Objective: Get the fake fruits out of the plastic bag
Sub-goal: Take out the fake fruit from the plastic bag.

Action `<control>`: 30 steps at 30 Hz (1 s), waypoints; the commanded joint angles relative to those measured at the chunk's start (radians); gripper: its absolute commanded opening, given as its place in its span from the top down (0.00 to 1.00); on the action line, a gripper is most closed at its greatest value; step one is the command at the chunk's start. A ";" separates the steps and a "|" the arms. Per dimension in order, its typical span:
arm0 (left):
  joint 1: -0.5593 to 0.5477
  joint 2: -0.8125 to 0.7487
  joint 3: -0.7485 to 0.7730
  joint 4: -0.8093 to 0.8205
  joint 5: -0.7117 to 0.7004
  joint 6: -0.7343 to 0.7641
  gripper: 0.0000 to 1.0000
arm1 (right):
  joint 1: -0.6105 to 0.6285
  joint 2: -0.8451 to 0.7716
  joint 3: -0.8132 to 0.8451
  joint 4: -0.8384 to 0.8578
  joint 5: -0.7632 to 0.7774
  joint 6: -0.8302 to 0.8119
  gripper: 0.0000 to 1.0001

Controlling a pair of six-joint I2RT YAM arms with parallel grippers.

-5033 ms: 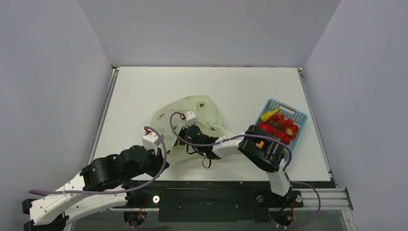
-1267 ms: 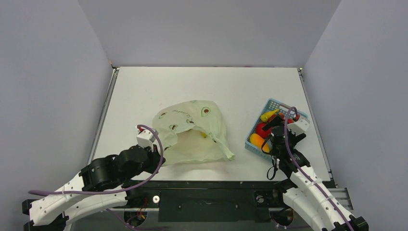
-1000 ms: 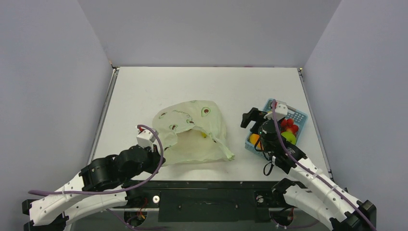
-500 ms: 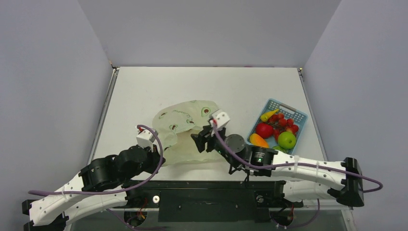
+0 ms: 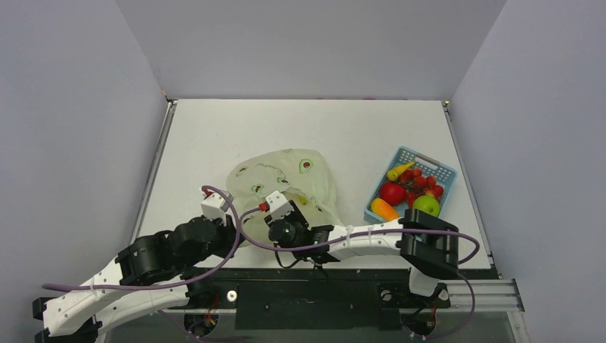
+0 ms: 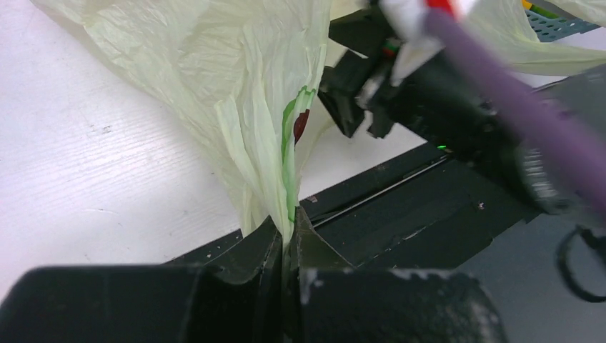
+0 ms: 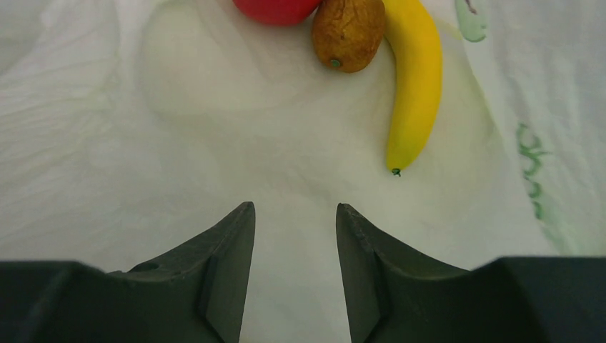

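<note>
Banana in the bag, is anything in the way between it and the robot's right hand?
No, nothing visible. The right hand is open, and only bare bag plastic lies between it and the banana. The brown fruit and red fruit sit beside the banana, not in front.

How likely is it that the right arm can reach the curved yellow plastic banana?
Likely yes: the right gripper, jaws apart, points into the thin pale-green plastic bag, and the banana lies uncovered ahead, right of its line.
</note>
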 commanded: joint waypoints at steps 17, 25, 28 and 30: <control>0.004 -0.004 0.017 0.029 0.000 0.003 1.00 | -0.198 0.204 0.184 -0.003 0.151 0.275 0.55; 0.004 -0.014 0.016 0.029 0.000 0.002 1.00 | -0.240 0.243 0.192 0.074 0.128 0.242 0.45; 0.004 -0.014 0.016 0.029 0.001 0.003 1.00 | -0.255 0.276 0.196 0.092 0.127 0.237 0.41; 0.004 -0.014 0.015 0.030 0.000 0.003 1.00 | -0.266 0.300 0.198 0.102 0.129 0.235 0.39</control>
